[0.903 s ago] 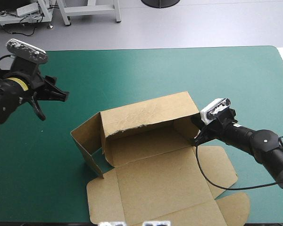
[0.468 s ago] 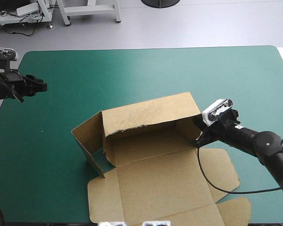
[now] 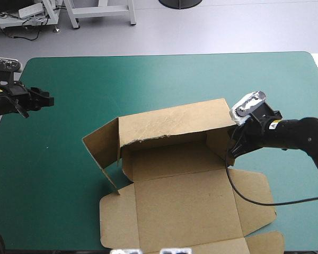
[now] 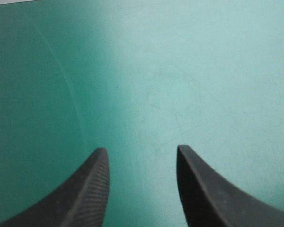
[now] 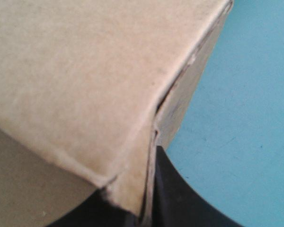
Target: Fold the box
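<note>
Fingers [image 4: 92,189], broad, black and fin-shaped, stand well apart on the left gripper [image 3: 46,98], which hovers high over the table's left edge with only bare cover between and ahead of them. It sits almost where it was just before; earlier it was farther in over the table.

Toward the middle and right lies the brown cardboard box [image 3: 185,196], a cut sheet partly raised. Its left side wall [image 3: 102,145] stands up and splays outward, its long back wall [image 3: 169,124] is upright, and the wide front panel lies flat toward the near edge, with rounded flaps flat at its right. Since the earlier picture the back wall's right corner has moved farther from the robot and to the right, and the whole sheet has slid slightly that way.

At that corner the right gripper [image 3: 234,146] has shifted with it. In its own wrist view the right gripper [image 5: 149,194] is all but closed, pinching the right end wall of the box [image 5: 85,71] between its jaws.

Smooth teal-green cover [image 3: 148,79] spreads everywhere else, and grey floor [image 3: 228,26] shows beyond the far edge.
</note>
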You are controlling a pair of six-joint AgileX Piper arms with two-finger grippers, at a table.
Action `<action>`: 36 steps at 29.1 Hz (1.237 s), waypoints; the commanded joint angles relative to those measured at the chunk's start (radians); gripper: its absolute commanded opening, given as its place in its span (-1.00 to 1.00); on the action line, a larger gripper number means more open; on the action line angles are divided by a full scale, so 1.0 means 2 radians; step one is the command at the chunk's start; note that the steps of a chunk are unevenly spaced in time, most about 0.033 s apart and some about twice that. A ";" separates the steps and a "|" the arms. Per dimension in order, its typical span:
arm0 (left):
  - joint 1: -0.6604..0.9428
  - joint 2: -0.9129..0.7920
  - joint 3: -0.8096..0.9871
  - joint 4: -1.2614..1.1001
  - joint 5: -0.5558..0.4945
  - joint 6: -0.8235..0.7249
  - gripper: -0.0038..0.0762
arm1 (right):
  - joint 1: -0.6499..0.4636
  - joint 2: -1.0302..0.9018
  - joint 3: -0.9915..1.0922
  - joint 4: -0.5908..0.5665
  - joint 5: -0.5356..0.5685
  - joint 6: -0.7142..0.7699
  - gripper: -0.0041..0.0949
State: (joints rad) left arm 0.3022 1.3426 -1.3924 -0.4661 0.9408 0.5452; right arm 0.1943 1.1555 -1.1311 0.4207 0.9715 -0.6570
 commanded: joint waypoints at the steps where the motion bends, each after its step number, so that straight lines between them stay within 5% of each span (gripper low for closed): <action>1: 0.001 -0.014 -0.008 -0.017 -0.027 0.003 -0.09 | 0.000 0.028 -0.060 -0.019 0.093 0.018 -0.97; 5: 0.001 -0.014 -0.005 -0.018 -0.028 0.003 -0.09 | 0.000 0.082 -0.127 -0.043 0.139 0.054 -0.96; 24: 0.001 -0.014 -0.005 -0.039 -0.021 0.006 -0.09 | 0.000 0.316 -0.317 -0.047 0.139 0.070 -0.97; 36: 0.001 -0.014 -0.005 -0.068 -0.016 0.023 -0.09 | 0.000 0.408 -0.350 -0.033 0.131 0.064 -0.97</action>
State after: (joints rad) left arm 0.3022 1.3428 -1.3730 -0.5520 0.9430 0.5907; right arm 0.1943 1.9791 -1.8321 0.4231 1.0883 -0.4818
